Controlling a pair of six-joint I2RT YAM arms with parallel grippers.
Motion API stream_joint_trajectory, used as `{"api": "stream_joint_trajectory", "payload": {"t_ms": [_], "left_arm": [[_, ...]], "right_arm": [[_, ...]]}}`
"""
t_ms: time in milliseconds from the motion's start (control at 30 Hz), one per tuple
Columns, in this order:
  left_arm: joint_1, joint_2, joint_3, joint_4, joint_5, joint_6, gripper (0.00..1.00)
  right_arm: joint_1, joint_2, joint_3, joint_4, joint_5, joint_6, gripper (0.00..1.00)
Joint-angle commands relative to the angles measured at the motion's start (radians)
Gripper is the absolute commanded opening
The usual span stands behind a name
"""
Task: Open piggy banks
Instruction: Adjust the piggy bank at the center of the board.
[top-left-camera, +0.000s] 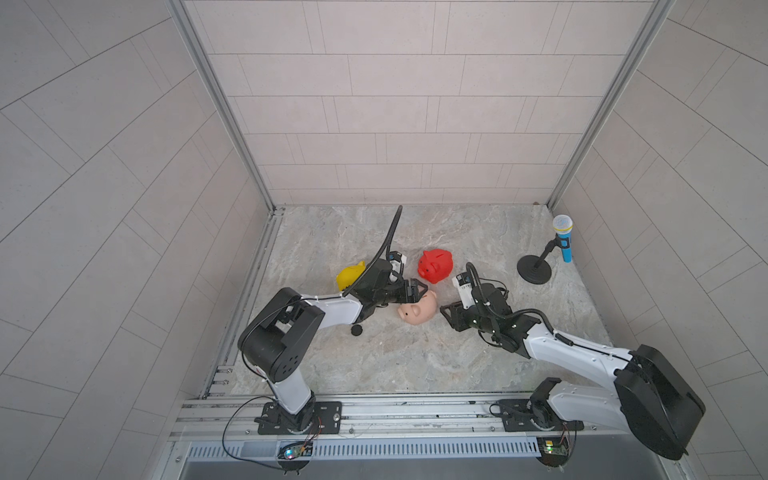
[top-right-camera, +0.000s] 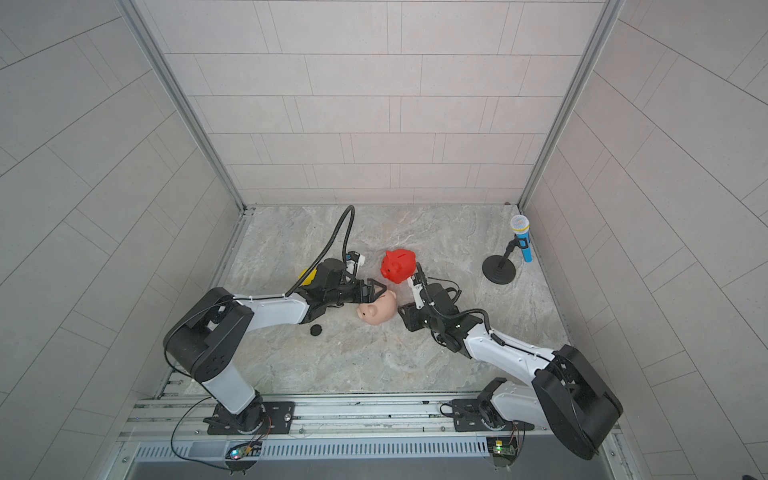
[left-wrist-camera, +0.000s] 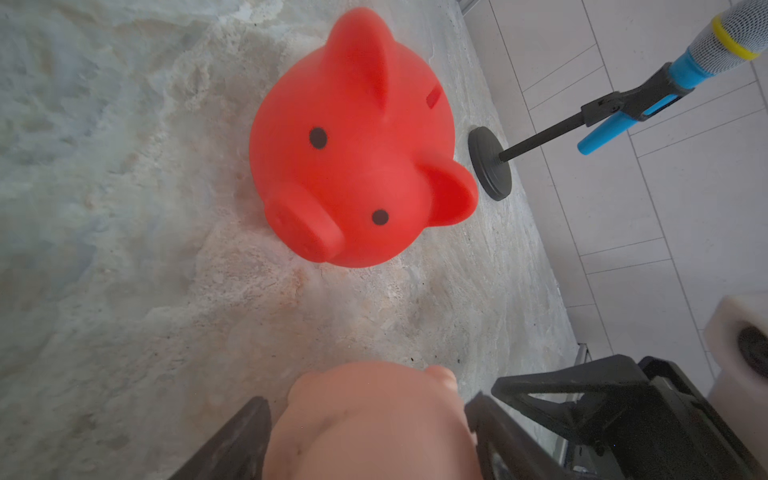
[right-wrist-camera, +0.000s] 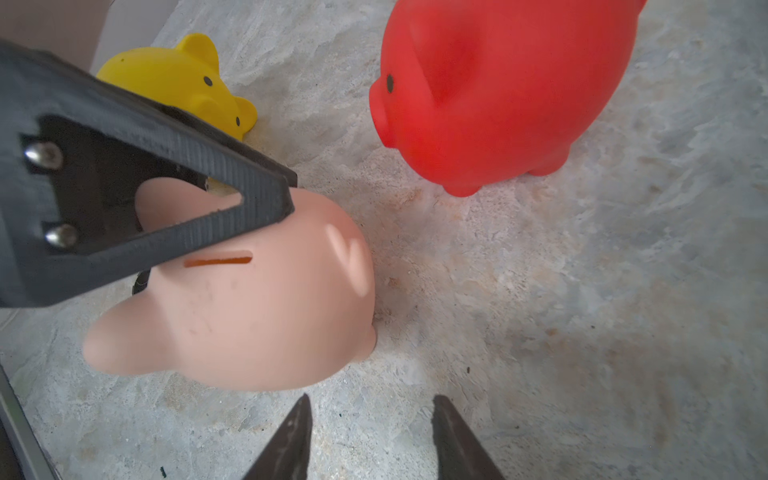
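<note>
With the left gripper (left-wrist-camera: 369, 397) we are clamping the pale pink piggy bank (top-left-camera: 420, 312), mid-table, just nearer than the red piggy bank (top-left-camera: 435, 266). The right gripper (right-wrist-camera: 370, 399) is hovering open and empty at its right. We should be turning the hidden belly plug toward it.

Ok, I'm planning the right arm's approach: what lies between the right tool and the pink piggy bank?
Nothing but a bare strip of table; the right wrist view shows it between the right tool and the pink piggy bank.

narrow gap between red pig (top-left-camera: 435, 266) and pink pig (top-left-camera: 422, 311), wide floor (top-left-camera: 395, 361) in front
</note>
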Motion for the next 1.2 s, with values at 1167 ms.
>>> {"api": "stream_joint_trajectory", "payload": {"t_ms": [1167], "left_arm": [[0.026,0.004,-0.038,-0.146,-0.222,-0.225,0.48]], "right_arm": [[0.000,-0.074,-0.025,0.075,-0.057,0.026,0.37]]}}
